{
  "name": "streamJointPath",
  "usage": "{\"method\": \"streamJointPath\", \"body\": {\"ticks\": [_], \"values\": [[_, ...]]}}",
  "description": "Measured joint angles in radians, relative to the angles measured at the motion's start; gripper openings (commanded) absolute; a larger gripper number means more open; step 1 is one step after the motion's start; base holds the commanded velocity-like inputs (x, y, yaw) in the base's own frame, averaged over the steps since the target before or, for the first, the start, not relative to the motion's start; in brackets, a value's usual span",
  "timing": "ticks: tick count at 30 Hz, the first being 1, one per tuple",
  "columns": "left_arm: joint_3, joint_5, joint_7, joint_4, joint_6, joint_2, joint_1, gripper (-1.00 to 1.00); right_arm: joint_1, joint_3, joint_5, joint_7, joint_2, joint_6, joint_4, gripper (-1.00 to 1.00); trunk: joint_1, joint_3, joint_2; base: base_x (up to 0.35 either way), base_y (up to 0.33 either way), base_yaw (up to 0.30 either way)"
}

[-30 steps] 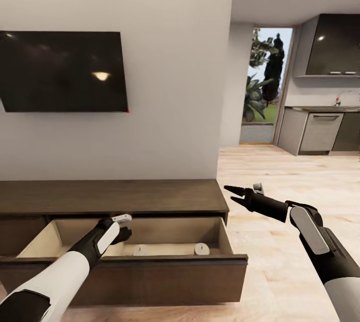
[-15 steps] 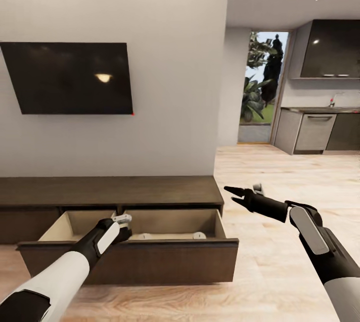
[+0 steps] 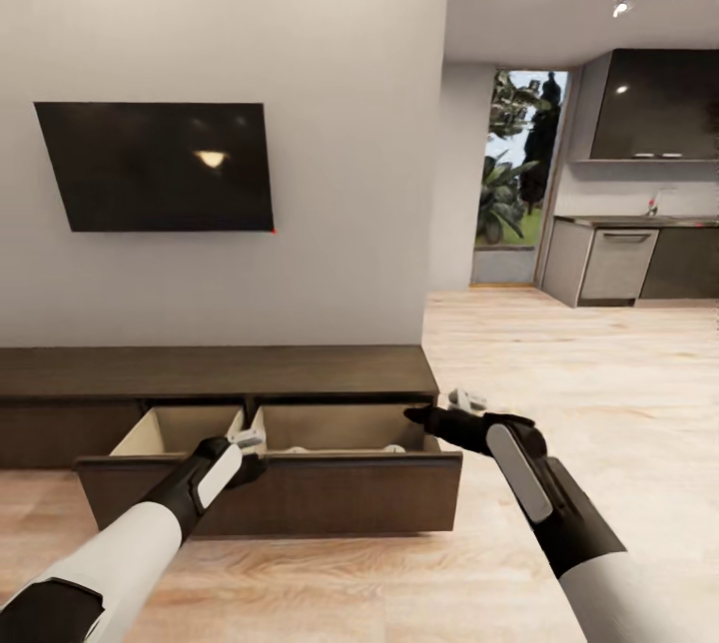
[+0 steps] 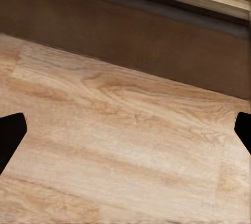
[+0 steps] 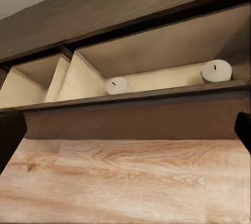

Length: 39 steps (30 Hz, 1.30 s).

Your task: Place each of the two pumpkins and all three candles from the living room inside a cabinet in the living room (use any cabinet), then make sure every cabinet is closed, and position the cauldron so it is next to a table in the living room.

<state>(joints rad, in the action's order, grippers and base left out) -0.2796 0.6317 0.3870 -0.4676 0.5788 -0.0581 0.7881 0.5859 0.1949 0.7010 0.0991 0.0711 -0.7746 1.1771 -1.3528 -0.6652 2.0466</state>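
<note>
Candles [image 5: 216,70] lying in open cabinet [image 3: 300,493] drawer, both claws [image 3: 417,414] spread, empty, just outside.

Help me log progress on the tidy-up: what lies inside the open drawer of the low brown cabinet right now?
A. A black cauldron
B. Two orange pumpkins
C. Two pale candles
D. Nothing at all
C: the right wrist view shows two short pale candles with tiny wicks lying on the beige floor of the open drawer of the cabinet, one near the divider and one toward the far end.
</note>
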Motion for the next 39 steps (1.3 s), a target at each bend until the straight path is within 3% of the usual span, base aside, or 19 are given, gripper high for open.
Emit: {"method": "streamJointPath", "body": {"ticks": [2, 5, 7, 11, 16, 19, 21, 24, 27, 31, 39], "values": [[-0.003, 0.001, 0.000, 0.005, 0.000, 0.005, 0.000, 1.00, 0.000, 0.038, -0.058, 0.069, -0.054, 0.036, -0.024, 1.00, 0.008, 0.006, -0.014, -0.333, 0.000, 0.000], [-0.005, 0.002, 0.000, 0.009, -0.001, 0.008, 0.000, 1.00, 0.000, 0.060, -0.094, 0.120, -0.091, 0.085, -0.071, 1.00, 0.019, 0.016, -0.035, -0.333, 0.000, 0.000], [-0.005, 0.003, -0.001, 0.013, -0.002, 0.011, -0.001, 1.00, -0.001, 0.066, -0.103, 0.137, -0.102, 0.134, -0.098, 1.00, 0.027, 0.022, -0.049, -0.333, 0.000, 0.000], [-0.006, -0.002, -0.001, 0.030, -0.004, 0.017, -0.004, 1.00, -0.001, 0.073, -0.108, 0.151, -0.109, 0.220, -0.142, 1.00, 0.035, 0.028, -0.063, -0.320, 0.000, 0.000], [-0.006, -0.005, -0.002, 0.034, -0.006, 0.022, -0.009, 1.00, 0.000, 0.084, -0.110, 0.153, -0.111, 0.369, -0.330, 1.00, 0.035, 0.028, -0.063, -0.094, 0.000, 0.000], [-0.007, -0.009, -0.003, 0.038, -0.020, 0.028, -0.034, 1.00, 0.000, 0.132, -0.109, 0.153, -0.111, 0.452, -0.414, 1.00, 0.035, 0.028, -0.063, -0.013, 0.000, 0.000], [-0.008, -0.010, -0.003, 0.038, -0.064, 0.032, -0.053, 1.00, 0.000, 0.177, -0.106, 0.154, -0.112, 0.509, -0.454, 1.00, 0.031, 0.025, -0.056, -0.004, 0.000, 0.000], [-0.013, -0.010, -0.004, 0.039, -0.096, 0.037, -0.063, 1.00, 0.000, 0.198, -0.105, 0.153, -0.112, 0.549, -0.486, 1.00, 0.020, 0.016, -0.035, -0.001, 0.000, 0.000], [-0.033, -0.011, -0.004, 0.039, -0.140, 0.044, -0.084, 1.00, 0.000, 0.206, -0.106, 0.150, -0.112, 0.593, -0.528, 1.00, 0.008, 0.006, -0.014, 0.000, 0.000, 0.000], [-0.107, -0.005, -0.003, 0.039, -0.285, 0.049, -0.129, 1.00, 0.000, 0.236, -0.105, 0.144, -0.113, 0.678, -0.610, 1.00, -0.007, -0.006, 0.014, 0.000, 0.000, 0.000], [-0.146, -0.004, -0.003, 0.039, -0.372, 0.052, -0.169, 1.00, 0.000, 0.263, -0.107, 0.142, -0.116, 0.756, -0.663, 1.00, -0.038, -0.031, 0.070, 0.000, 0.000, 0.000]]}}
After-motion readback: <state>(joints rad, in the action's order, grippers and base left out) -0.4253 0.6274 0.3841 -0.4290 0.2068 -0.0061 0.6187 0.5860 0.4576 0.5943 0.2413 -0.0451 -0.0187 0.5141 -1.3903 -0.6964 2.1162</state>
